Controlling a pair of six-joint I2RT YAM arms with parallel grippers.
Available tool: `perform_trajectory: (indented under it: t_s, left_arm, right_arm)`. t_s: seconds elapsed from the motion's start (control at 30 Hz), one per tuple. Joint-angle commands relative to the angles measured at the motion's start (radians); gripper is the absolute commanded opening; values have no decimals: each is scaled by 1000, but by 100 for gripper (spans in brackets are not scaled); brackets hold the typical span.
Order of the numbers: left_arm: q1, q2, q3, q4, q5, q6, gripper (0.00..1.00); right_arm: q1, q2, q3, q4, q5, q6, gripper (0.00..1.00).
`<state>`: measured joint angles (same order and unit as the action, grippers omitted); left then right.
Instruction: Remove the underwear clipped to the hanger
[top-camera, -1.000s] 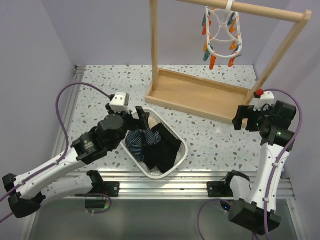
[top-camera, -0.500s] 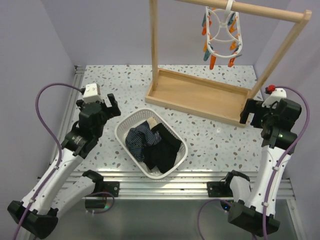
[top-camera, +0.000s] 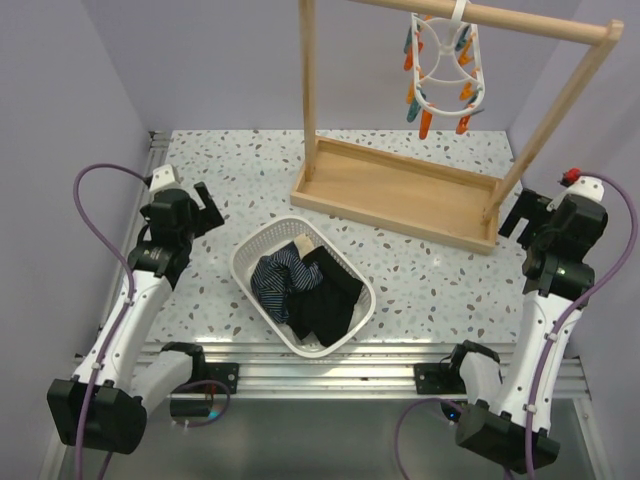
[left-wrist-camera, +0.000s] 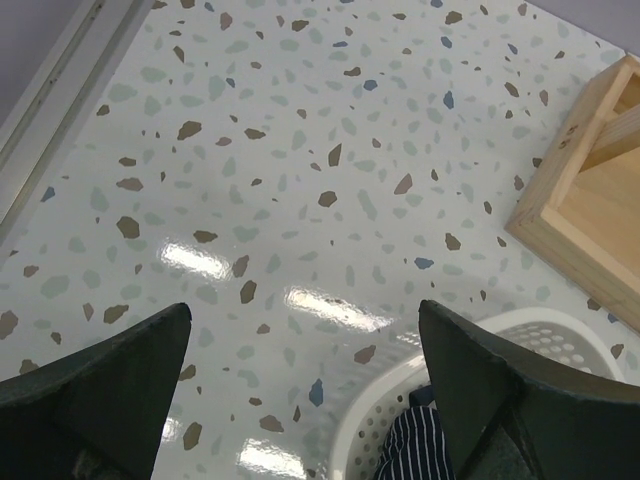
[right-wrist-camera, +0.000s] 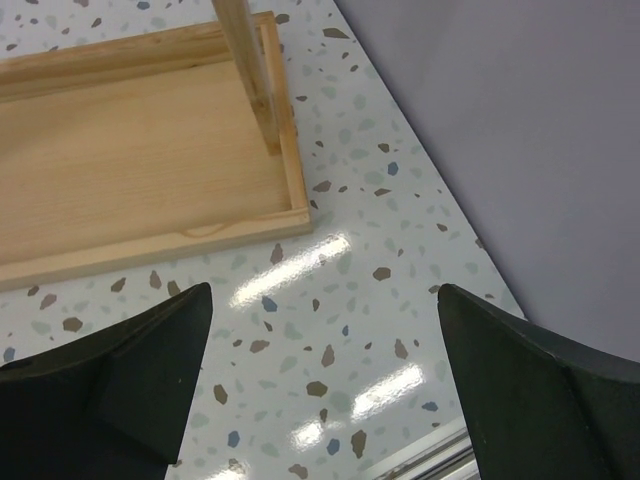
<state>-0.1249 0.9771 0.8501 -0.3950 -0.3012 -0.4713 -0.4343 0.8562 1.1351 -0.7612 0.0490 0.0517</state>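
Note:
The white hanger (top-camera: 445, 72) with orange and teal clips hangs from the wooden rail at the top right, and no garment hangs from it. The underwear lies in the white basket (top-camera: 250, 255): a navy-and-white striped piece (top-camera: 275, 282), a black piece (top-camera: 328, 300) and a bit of beige (top-camera: 301, 247). My left gripper (top-camera: 208, 208) is open and empty, left of the basket; its wrist view shows the gripper (left-wrist-camera: 305, 325), the basket rim (left-wrist-camera: 395, 395) and the striped piece (left-wrist-camera: 420, 452). My right gripper (top-camera: 517, 214) is open and empty over the table's right side (right-wrist-camera: 325, 295).
The wooden rail frame stands at the back, with its tray base (top-camera: 400, 185) (right-wrist-camera: 130, 150) (left-wrist-camera: 590, 190) and posts (top-camera: 308, 90) (right-wrist-camera: 250, 70). Purple walls close in on both sides. A metal rail (top-camera: 330, 365) runs along the near edge.
My left arm has pulled back from the basket to the left and is now empty. My right arm has moved further right, away from the frame's base.

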Motion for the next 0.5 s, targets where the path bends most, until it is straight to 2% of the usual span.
perform_trajectory:
  t_s: [0.0,0.47]
  left_arm:
    - [10,-6,-6,-8,-53,-17,100]
    - [8,-2,-37,21,-79,0,100]
  right_arm:
    - [-6,-13,-15,36,77,36,99]
    - [-6,-14,-55,59,89,34,99]
